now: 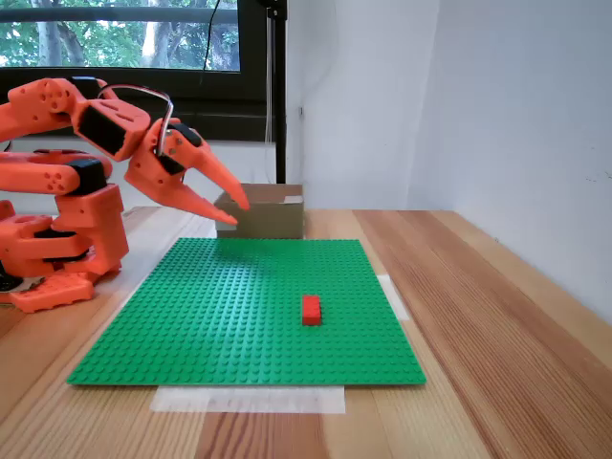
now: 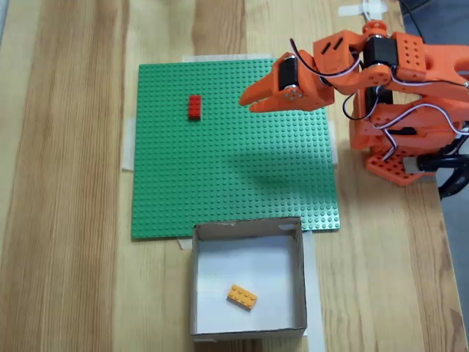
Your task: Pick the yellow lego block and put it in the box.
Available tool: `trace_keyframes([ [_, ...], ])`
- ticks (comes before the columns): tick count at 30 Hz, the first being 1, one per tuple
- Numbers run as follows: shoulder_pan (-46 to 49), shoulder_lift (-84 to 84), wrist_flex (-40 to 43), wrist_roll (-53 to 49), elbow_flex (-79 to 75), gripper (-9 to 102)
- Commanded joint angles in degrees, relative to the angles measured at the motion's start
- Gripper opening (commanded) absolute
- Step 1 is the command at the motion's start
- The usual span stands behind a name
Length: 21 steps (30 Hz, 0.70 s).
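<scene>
Lying flat on the white floor of the box (image 2: pixel 248 231), the yellow lego block (image 2: pixel 242 296) sits toward the lower middle of that box in the top-down fixed view, clear of all four cardboard walls; by that, the placing looks done. The orange arm's jaws (image 2: pixel 249 101) hang above the upper right part of the green baseplate (image 2: pixel 220 191) in that view, well apart from the box and from the block; they hold nothing. In the side-on fixed view the jaws (image 1: pixel 232 214) point down and to the right, the two tips parted by a narrow gap, so they stand slightly open and empty; the box (image 1: pixel 268 218) shows just behind them at the far edge of the baseplate (image 1: pixel 239 325).

The red lego brick (image 2: pixel 194 107) rests on the baseplate at upper left of the top-down view, near the level of the jaws but apart from them; a sweep of the arm leftward at low height could knock it. The box looks light and unfastened on the table (image 2: pixel 66 183); I judge that a low pass of the arm toward the bottom of the frame could catch its near wall and shove or tip it, spilling the block out.
</scene>
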Motion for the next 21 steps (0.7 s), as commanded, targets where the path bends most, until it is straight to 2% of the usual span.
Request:
trace_keyframes([
  [1, 0.0, 2.55, 0.09, -0.35, 1.23, 6],
  [8, 0.7, 5.89, 0.26, -0.44, 4.83, 1],
  [21, 1.23, 8.09, 0.79, -0.44, 9.23, 0],
])
